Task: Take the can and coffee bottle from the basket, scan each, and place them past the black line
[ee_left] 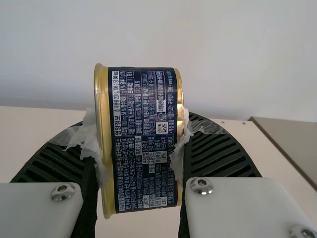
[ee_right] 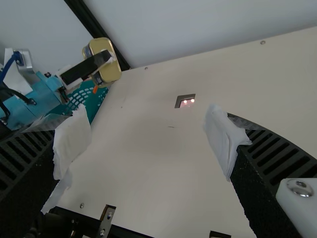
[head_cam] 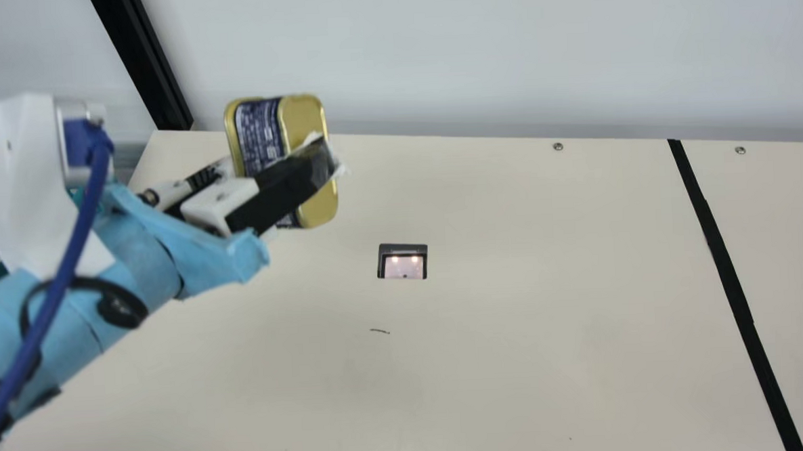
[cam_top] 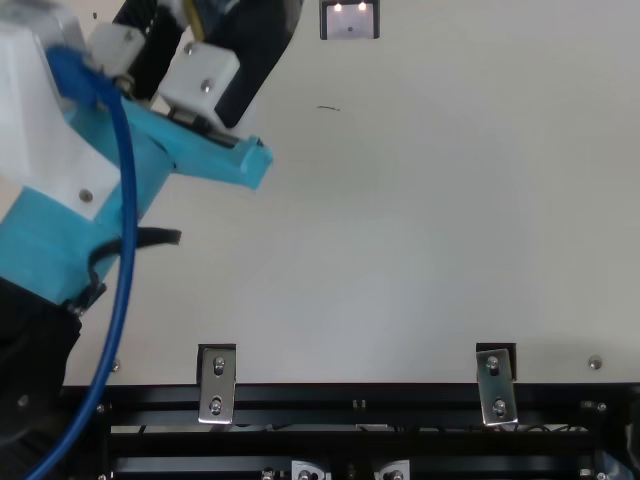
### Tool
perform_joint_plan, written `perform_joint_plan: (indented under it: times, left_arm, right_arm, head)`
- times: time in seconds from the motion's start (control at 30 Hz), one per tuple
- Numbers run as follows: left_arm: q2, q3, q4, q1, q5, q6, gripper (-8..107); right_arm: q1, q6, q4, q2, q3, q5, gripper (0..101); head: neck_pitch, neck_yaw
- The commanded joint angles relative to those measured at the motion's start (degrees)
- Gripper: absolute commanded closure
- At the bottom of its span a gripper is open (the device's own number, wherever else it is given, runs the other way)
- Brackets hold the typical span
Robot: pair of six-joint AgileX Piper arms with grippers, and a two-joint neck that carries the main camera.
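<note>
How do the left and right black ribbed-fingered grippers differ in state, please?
The left gripper is shut on the gold metal can with the dark blue label; the right gripper holds nothing. The right gripper's fingers stand wide apart, the left gripper's press the can's ends. Both have whitish wrapping at the fingertips.

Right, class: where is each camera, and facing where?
Main view: on the neck, looking across the cream table; blue-sleeved left arm shows.
Top view: fixed overhead, looking steeply down; left arm again.
Left wrist view: on that wrist, facing the gold-rimmed blue can in the left gripper.
Right wrist view: on that wrist, looking over the table; open right gripper, left arm.
Main and right wrist views share the can and black-framed lit scanner.
</note>
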Motion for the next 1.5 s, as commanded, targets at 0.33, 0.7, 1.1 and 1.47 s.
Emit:
perform_joint_plan:
  times: [0.33,0.7,1.1,1.47]
  left_arm:
    - [-0.20,4.75,-0.44,-0.04,-5.30,0.48,89]
    - [12.73,5.78,4.35,-1.71,-18.81,0.18,89]
    - [28.25,3.84,13.24,-1.09,-34.18,-9.00,89]
    - [34.16,2.15,18.48,0.47,-38.10,-13.44,89]
  right_arm:
    - [0.00,0.00,0.00,0.00,0.00,0.00,0]
    - [0.00,0.00,0.00,0.00,0.00,0.00,0]
    - [0.00,0.00,0.00,0.00,0.00,0.00,0]
    - [0.00,0.00,0.00,0.00,0.00,0.00,0]
  head:
    - [-0.20,-0.37]
    - [-0.20,-0.37]
    - [-0.20,-0.37]
    - [-0.20,-0.37]
